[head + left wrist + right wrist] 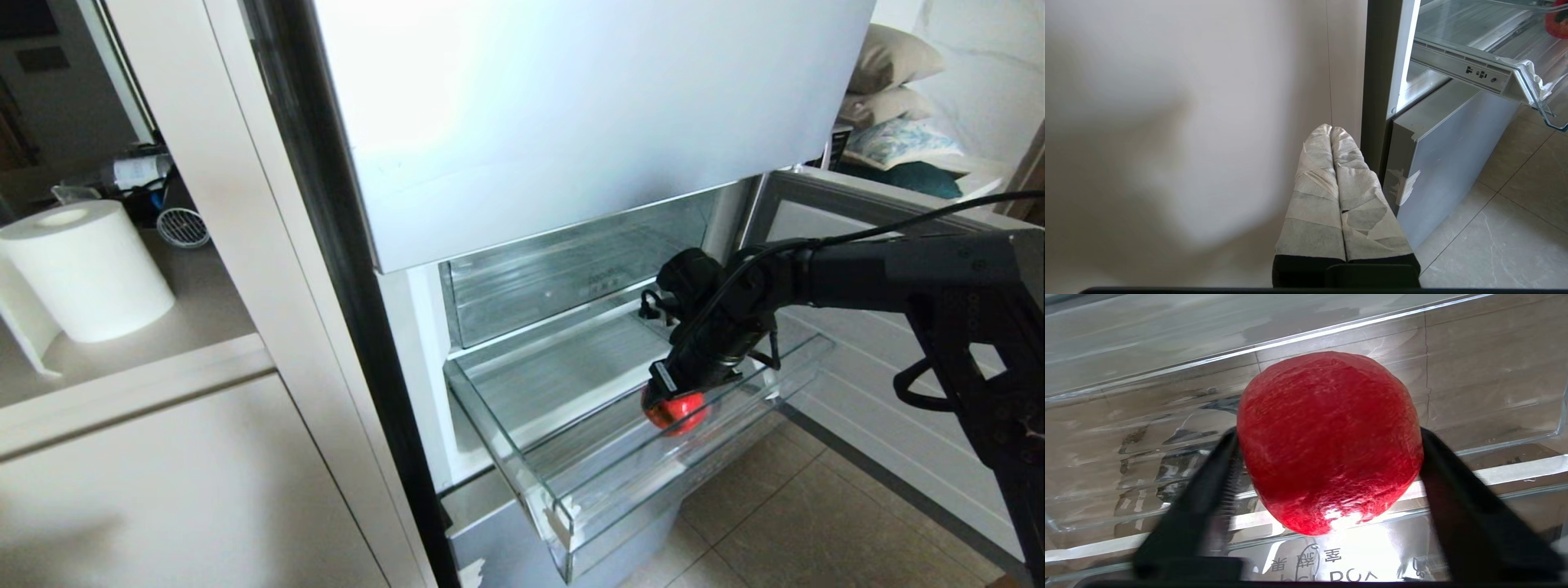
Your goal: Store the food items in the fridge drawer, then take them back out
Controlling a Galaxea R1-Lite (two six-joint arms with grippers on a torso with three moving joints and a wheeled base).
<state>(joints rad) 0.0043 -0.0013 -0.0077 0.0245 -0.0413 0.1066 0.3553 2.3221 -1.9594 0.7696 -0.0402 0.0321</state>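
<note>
The clear fridge drawer [522, 478] is pulled out below the pale upper door. A smooth deep-red food item like an apple [676, 414] rests on its floor towards the right. My right gripper [674, 398] reaches down into the drawer [1167, 367] from the right. In the right wrist view its black fingers [1220, 469] press both sides of the apple [1331, 416], so the right gripper [1327, 435] is shut on it. My left gripper [1331, 128] hangs low beside the cabinet panel, taped fingers together, holding nothing. The drawer corner [1531, 81] and the apple's edge [1557, 22] show beyond it.
The open fridge door [865, 384] stands to the right of the drawer, close behind my right arm. A grey lower drawer front [1453, 163] sits under the clear one. A paper towel roll [90, 269] stands on the counter at left. Tiled floor [800, 523] lies below.
</note>
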